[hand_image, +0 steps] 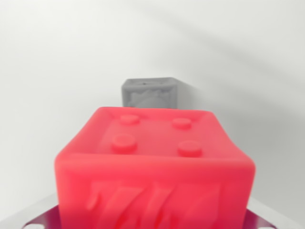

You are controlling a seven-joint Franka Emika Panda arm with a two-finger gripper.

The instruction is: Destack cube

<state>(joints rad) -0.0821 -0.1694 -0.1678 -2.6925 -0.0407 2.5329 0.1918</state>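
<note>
Filling the blurred foreground, the red cube [155,167] partly hides a grey cube [150,92] behind; jaws' state possibly unreadable.

Blocked low and centre by a red cube [153,167], close to the lens and filling most of the lower half. Partly hidden behind it, a grey cube [150,92], standing farther back on the white desk [52,71]; contact or gap between the two not discernible. Open, bare desk to the wrist view's left and right of both cubes. Clear room above the grey cube too. Gripper fingertips at the bottom corners, on either side of the red cube.
</note>
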